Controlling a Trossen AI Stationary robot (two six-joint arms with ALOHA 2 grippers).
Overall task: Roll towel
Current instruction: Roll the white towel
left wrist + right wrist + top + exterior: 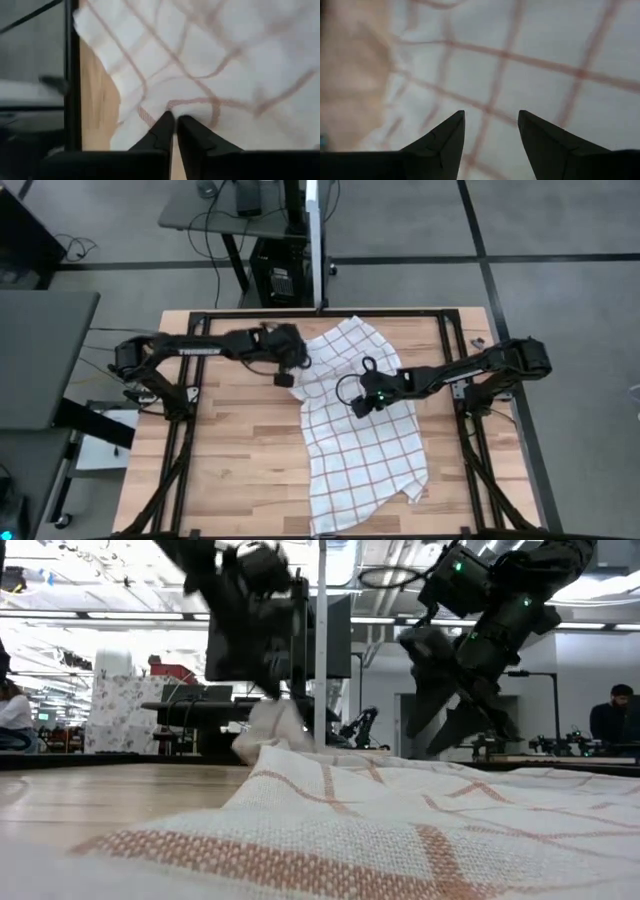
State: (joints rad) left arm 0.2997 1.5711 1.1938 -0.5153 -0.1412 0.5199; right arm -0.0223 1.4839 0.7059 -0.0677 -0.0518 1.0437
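Note:
A white towel (365,430) with thin red checks lies spread over the wooden table (230,460), running from the far middle to the near right. My left gripper (175,121) is shut on the towel at its left edge, where the cloth rises in a peak (272,730) off the table. My right gripper (491,120) hovers open above the towel's middle (362,405), fingers slanting down, with nothing between them. My left gripper pinches a small fold at the towel's left edge (172,106) between its two fingertips. The fingers slant down from the table's left side. That bit of cloth is pulled up clear of the table, while the rest of the towel lies on the wood.
A black metal frame (455,345) borders the table on the left, right and far sides. Bare wood lies left of the towel. Beyond the far edge stand a post (320,240) and a desk with cables.

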